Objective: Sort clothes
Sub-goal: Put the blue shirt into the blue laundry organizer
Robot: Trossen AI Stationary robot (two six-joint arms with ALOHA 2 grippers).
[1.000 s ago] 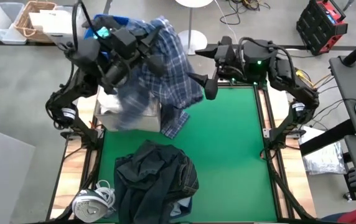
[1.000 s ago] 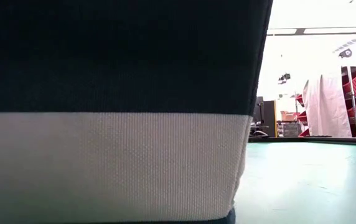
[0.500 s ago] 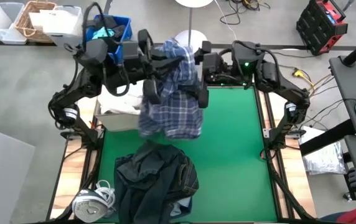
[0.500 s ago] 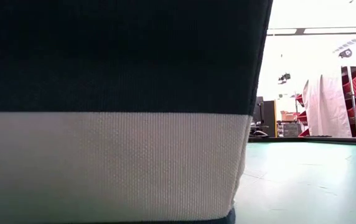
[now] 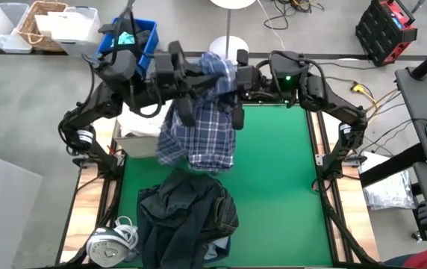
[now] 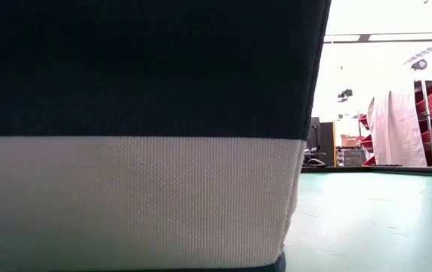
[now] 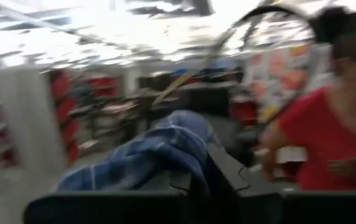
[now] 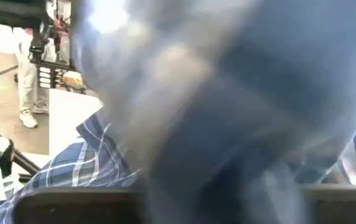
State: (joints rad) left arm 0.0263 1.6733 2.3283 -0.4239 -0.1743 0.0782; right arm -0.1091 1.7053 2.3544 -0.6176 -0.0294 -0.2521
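Left gripper and right gripper both meet the blue-white plaid shirt, hanging above the green worktop's far edge. Finger gap on either: cannot tell, cloth hides it. Dark denim heap lies near front.

The plaid shirt hangs over the green mat's far end, blocking it. Right of the shirt the mat is wide open. Nearer than the shirt, a dark denim pile hogs the left.
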